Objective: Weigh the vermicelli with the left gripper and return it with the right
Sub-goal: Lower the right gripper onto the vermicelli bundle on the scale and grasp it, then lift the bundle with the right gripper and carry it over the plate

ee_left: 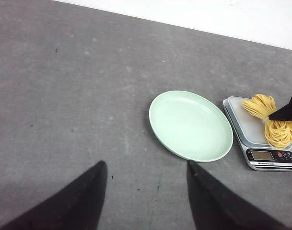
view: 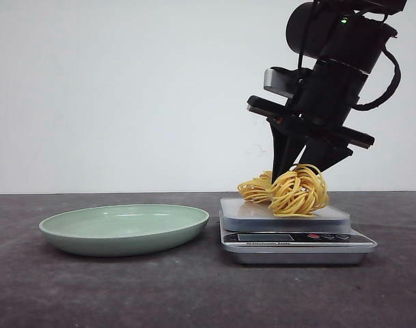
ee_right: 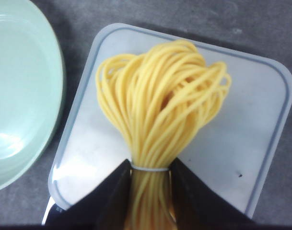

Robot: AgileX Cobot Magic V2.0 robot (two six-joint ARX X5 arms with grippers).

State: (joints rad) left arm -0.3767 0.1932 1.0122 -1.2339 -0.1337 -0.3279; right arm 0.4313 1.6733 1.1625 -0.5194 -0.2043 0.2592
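Item: vermicelli (view: pixel 293 190), one yellow coiled bundle bound by a pale band, resting on the weighing platform of the scale (view: pixel 296 239), which stands just beside the pale green plate (view: pixel 126 229), now bare, on the dark table (view: pixel 126 294). Holder: right gripper (ee_right: pixel 149 184), fingers pinched onto the bundle at its banded neck, loops fanning out ahead of the tips over the platform. Step in hand, as judged: the return to the plate, weighing apparently finished. You should keep the pinch firm at the band, since the strands are springy and loose loops could slide out if you grip higher; lift straight up until the lowest loops hang free of the platform, so nothing drags the scale sideways; then carry across the plate's raised rim and lower near its middle before you release. Pose, right arm: it comes down steeply from above, the wrist tilted, fingertips at the bundle's top just above the platform. Pose, left gripper (ee_left: pixel 146 196): fingers spread apart, holding nothing, poised above bare table well apart from the scale, with the plate between them.
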